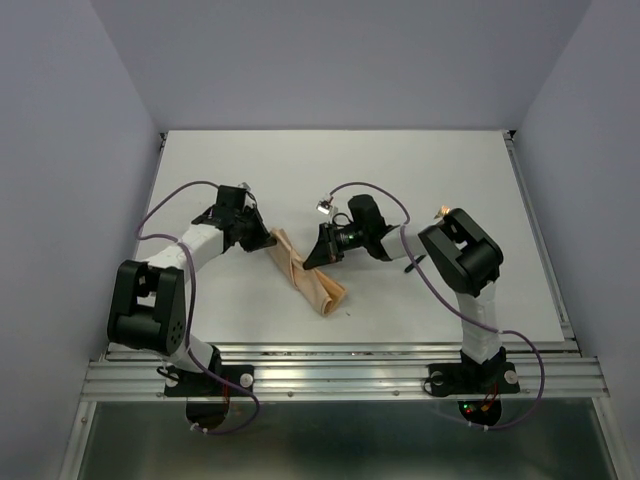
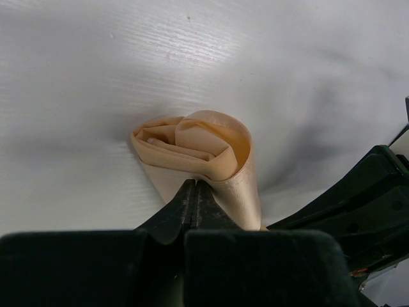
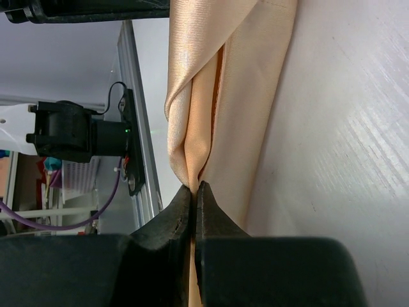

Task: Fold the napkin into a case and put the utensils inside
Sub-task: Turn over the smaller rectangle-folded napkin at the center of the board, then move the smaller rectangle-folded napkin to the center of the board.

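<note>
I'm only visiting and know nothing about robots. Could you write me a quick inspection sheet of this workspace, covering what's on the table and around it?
Surface: white table, faintly grained.
Job's things: peach napkin bunched into a narrow strip lying diagonally between the arms. No utensils clearly seen. A gold bit beside the right arm is too small to identify.
Clutter: tiny dark speck near the napkin's near end.
Grippers: left gripper shut on the napkin's far end; right gripper shut on it partway along.
Cables: purple cables loop along both arms.
Surroundings: pale grey walls on three sides; metal rail at the near edge.
</note>
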You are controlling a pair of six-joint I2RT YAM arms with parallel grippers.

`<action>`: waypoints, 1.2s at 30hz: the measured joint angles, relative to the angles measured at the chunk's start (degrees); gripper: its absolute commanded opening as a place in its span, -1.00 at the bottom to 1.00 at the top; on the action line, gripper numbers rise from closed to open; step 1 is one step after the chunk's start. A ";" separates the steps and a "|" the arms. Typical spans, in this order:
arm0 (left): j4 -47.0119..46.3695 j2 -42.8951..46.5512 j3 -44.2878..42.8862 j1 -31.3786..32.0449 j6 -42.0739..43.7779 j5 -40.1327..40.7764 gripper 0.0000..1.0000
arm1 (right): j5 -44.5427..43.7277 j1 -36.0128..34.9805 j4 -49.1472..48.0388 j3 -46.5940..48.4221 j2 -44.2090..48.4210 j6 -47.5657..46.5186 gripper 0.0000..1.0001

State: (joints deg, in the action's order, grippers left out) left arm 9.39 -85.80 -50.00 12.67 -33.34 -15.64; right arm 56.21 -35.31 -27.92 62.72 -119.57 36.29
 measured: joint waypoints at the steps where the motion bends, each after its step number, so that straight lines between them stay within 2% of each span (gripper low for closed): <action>1: -0.11 -0.44 -0.31 0.17 -0.11 -0.09 -1.00 | 0.00 0.07 0.00 0.00 0.00 0.02 -0.99; 2: -0.22 -0.81 -0.57 0.46 -0.15 -0.15 -1.00 | 0.02 0.20 0.00 0.00 -0.02 0.02 -0.93; 4: -0.42 -1.57 -1.11 0.90 -0.31 -0.33 -1.00 | 0.02 0.44 0.02 0.00 -0.07 0.15 -0.62; 5: -0.55 -1.95 -1.40 1.16 -0.39 -0.39 -1.00 | 0.00 0.61 0.02 0.00 -0.07 0.11 -0.22; 6: -0.74 -2.51 -1.77 1.42 -0.50 -0.46 -1.00 | -0.02 0.76 0.04 0.00 -0.07 0.66 -0.04; 8: -1.22 -3.56 -2.45 1.81 -0.81 -0.50 -1.00 | -0.11 1.20 0.04 -0.02 -0.07 0.68 0.08; 9: -1.68 -4.46 -2.84 2.03 -1.03 -0.68 -1.00 | -0.26 1.64 -0.02 -0.11 -0.07 0.81 0.22; 14: -2.84 -7.96 -4.74 2.84 -1.86 -1.22 -1.00 | -2.78 4.00 1.01 -3.26 0.79 -0.17 0.31; 19: -4.04 -11.54 -7.89 3.54 -2.58 -1.66 -1.00 | -11.10 5.03 9.79 -4.55 6.84 -5.55 0.37; 23: -4.83 -14.10 -10.03 4.13 -2.82 -1.95 -1.00 | -19.82 4.96 17.38 -5.57 14.93 -8.94 0.36; 25: -4.98 -14.91 -10.73 4.33 -2.91 -1.99 -1.00 | -24.72 4.96 20.74 -6.01 19.39 -10.12 0.15; 28: -5.14 -15.39 -11.45 4.52 -2.99 -1.92 -1.00 | -31.74 3.78 25.11 -6.54 24.52 -11.54 -0.47; 29: -5.14 -15.39 -11.61 4.55 -2.99 -1.92 -1.00 | -34.45 2.56 26.71 -6.62 26.12 -11.23 -0.78; 30: -5.09 -15.43 -11.96 4.55 -3.02 -1.88 -1.00 | -36.13 1.14 27.71 -6.75 27.15 -11.13 -0.86; 32: -5.14 -15.63 -12.57 4.59 -3.02 -1.81 -1.00 | -38.64 -2.10 29.18 -7.45 28.74 -10.43 -0.98; 36: -5.53 -16.48 -13.49 4.59 -3.15 -1.64 -1.00 | -42.07 -8.63 31.12 -10.05 29.77 -7.58 -0.99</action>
State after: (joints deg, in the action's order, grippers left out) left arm 3.86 -102.28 -63.48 17.26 -36.49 -17.28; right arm 14.13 -43.94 3.20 52.66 -89.80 28.71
